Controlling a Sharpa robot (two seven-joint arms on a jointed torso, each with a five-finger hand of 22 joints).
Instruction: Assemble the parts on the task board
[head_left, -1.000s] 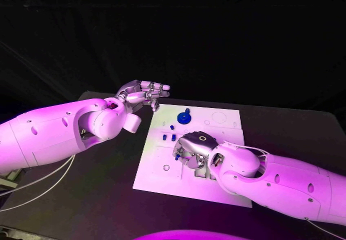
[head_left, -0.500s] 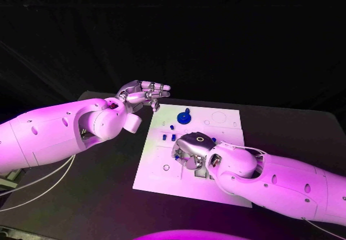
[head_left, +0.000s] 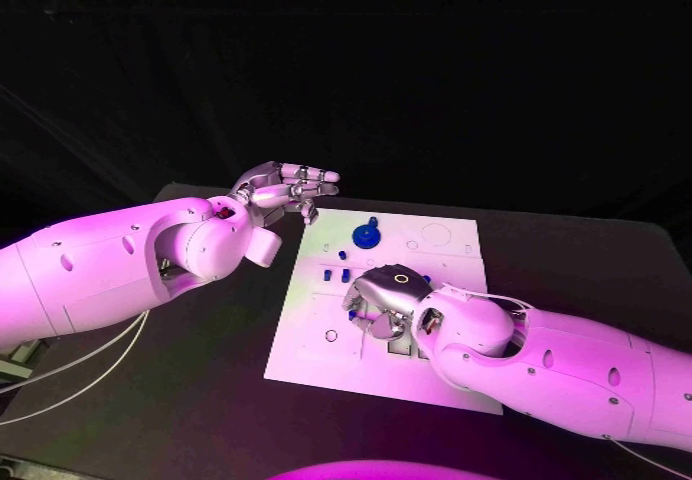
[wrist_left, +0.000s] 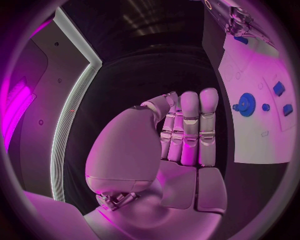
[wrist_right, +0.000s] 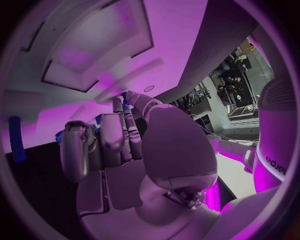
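Observation:
The white task board (head_left: 440, 236) lies in the middle of the table. A blue gear (head_left: 368, 236) stands near its far edge, with small blue parts (head_left: 336, 274) closer in. My right hand (head_left: 384, 298) is low over the board's middle, fingers curled, and a small blue part (wrist_right: 127, 98) shows at its fingertips; more blue (wrist_right: 61, 136) peeks from behind the fingers. My left hand (head_left: 289, 185) hovers off the board's far left corner, fingers together with the thumb folded in, holding nothing. The left wrist view shows that hand (wrist_left: 181, 135), the board (wrist_left: 256, 80) and the gear (wrist_left: 246, 105).
Black table (head_left: 173, 400) lies around the board on all sides. Shallow recesses and holes (head_left: 437, 234) mark the board's far right part. A blue strip (wrist_right: 15, 140) lies at the board's edge in the right wrist view.
My right hand has crept slightly toward the board's left and far side, staying low over it. The left hand has not moved.

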